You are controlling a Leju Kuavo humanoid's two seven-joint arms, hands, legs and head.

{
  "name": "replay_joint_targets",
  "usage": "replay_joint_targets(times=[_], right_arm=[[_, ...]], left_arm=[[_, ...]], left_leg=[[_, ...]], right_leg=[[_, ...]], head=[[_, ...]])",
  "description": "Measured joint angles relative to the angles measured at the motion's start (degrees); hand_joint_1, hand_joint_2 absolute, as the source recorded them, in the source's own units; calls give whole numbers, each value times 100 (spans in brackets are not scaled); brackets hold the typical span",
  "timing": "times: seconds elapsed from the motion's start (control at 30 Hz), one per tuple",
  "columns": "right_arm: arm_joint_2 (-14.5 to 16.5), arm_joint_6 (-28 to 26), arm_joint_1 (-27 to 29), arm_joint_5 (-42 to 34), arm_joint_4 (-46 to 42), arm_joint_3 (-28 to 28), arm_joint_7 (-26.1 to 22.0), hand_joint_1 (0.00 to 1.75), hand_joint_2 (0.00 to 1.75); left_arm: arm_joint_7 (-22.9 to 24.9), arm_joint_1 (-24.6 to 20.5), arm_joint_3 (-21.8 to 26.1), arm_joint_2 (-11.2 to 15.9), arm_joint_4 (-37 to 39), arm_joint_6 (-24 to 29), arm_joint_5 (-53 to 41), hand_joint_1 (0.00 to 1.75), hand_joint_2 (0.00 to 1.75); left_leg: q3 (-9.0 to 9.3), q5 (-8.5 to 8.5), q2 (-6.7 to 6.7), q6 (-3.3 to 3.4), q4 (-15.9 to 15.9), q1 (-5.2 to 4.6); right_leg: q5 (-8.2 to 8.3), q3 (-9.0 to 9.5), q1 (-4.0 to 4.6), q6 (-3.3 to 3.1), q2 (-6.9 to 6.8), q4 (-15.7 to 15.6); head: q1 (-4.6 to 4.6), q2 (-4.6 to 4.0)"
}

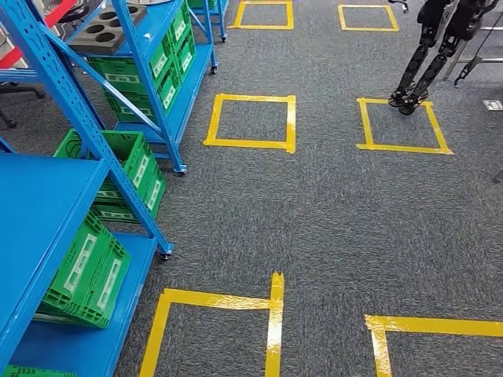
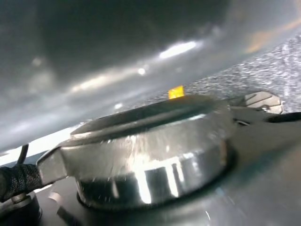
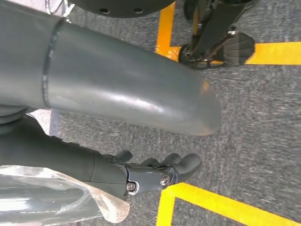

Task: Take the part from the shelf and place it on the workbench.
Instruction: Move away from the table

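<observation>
Hanging over grey carpet, the right hand [image 3: 156, 172] holds nothing, its dark fingers [image 3: 184, 162] loosely apart above yellow floor tape [image 3: 213, 202]. Whether the left hand is open or closed cannot be told. Blue steel shelving [image 1: 71, 102] stands at left with green plastic crates [image 1: 89, 275]; a grey foam tray with round holes [image 1: 104, 31] lies on its far rack. No part can be made out.

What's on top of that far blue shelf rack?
On the far blue rack sits a dark grey foam tray with round holes. Below it are green crates. Whether the holes hold parts can't be seen.
</observation>
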Motion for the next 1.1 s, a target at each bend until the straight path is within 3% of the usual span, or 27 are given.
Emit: replay_joint_targets(times=[0.07,0.2,0.23,0.3,0.33,0.37,0.4,0.43,0.47,0.53,0.57,0.7,0.73,0.8,0.87,0.9,0.93,1.0,1.03,1.1], right_arm=[[0,7,-8,0,0,0,1,0,0],[0,14,-17,2,0,0,4,0,0],[0,18,-17,2,0,1,4,0,0],[0,25,-13,2,0,1,5,0,0],[0,29,-8,2,0,1,5,0,0],[0,31,-2,2,0,0,7,0,0],[0,33,2,2,0,0,9,0,0],[0,35,3,2,0,0,11,0,0],[0,35,2,2,0,0,12,0,0],[1,36,-9,3,0,1,12,0,0],[1,37,-9,3,0,2,13,0,0],[0,42,15,2,0,1,14,0,0],[0,42,12,2,0,0,14,0,0],[0,42,4,2,0,1,14,0,0],[0,42,1,3,0,1,14,0,0],[0,42,2,4,0,1,14,0,0],[0,42,2,4,0,0,14,0,0],[1,42,1,4,1,0,14,0,0],[1,42,-3,3,1,0,13,0,0],[2,42,-10,3,2,0,12,0,0]], left_arm=[[8,-14,-7,1,1,2,-7,0,0],[17,-4,-13,0,-1,7,-18,0,0],[17,-5,-14,-2,-1,7,-21,0,0],[18,-15,-15,-2,-1,7,-25,0,0],[18,-17,-15,-3,-1,7,-26,0,0],[18,-16,-15,-2,-1,7,-26,0,0],[18,-13,-15,-3,-1,7,-25,0,0],[18,-9,-14,-5,-1,7,-25,0,0],[18,-6,-14,-6,-1,7,-24,0,0],[18,-10,-14,-6,-1,7,-24,0,0],[18,-15,-14,-4,-1,7,-24,0,0],[18,-25,-15,0,0,7,-24,0,0],[18,-27,-16,-1,0,8,-24,0,0],[18,-27,-16,-2,0,8,-21,0,0],[18,-18,-16,-1,-1,7,-14,0,0],[18,-11,-16,0,-1,7,-9,0,0],[18,-5,-16,1,-1,7,-5,0,0],[18,-4,-16,3,0,7,-1,0,0],[18,-11,-16,4,0,7,1,0,0],[17,-26,-16,9,0,7,4,0,0]], left_leg=[[157,58,4,35,-370,-20],[212,40,2,125,-498,-2],[231,44,6,153,-524,10],[243,26,10,188,-530,9],[250,15,10,195,-529,8],[264,0,8,198,-528,7],[287,-19,5,195,-527,9],[323,-44,0,183,-526,12],[358,-73,-4,162,-524,15],[398,-138,-11,103,-500,-7],[400,-157,-12,75,-491,-19],[377,-265,-6,-16,-378,-6],[299,-377,-4,-43,-189,0],[-59,-706,1,-82,545,8],[-399,-827,1,-81,1136,11],[-440,-721,1,-63,1142,10],[-381,-519,1,-34,937,4],[-118,-81,5,57,248,-31],[10,28,9,101,-63,-52],[110,31,15,144,-329,-85]], right_leg=[[-37,-6,14,49,-6,5],[-158,-62,-1,160,-8,144],[-280,-187,-6,186,-3,387],[-579,-624,-16,222,2,1164],[-660,-837,-20,235,1,1502],[-635,-976,-23,246,0,1669],[-500,-1003,-25,251,0,1614],[-268,-910,-30,253,-1,1333],[-24,-758,-36,253,-3,942],[220,-459,-36,229,-1,298],[222,-385,-33,203,2,164],[174,-311,-26,54,6,104],[169,-293,-31,23,1,96],[140,-259,-21,-26,-11,94],[107,-220,-1,-58,-14,94],[90,-196,10,-66,-9,94],[72,-166,20,-68,-2,94],[28,-124,41,-57,5,94],[7,-115,51,-39,6,97],[-12,-126,56,8,-6,96]], head=[[-1,0],[8,1],[20,1],[40,1],[45,1],[48,0],[52,0],[54,0],[57,0],[63,1],[59,1],[15,0],[2,0],[-29,0],[-37,0],[-39,0],[-39,0],[-40,0],[-40,0],[-36,0]])
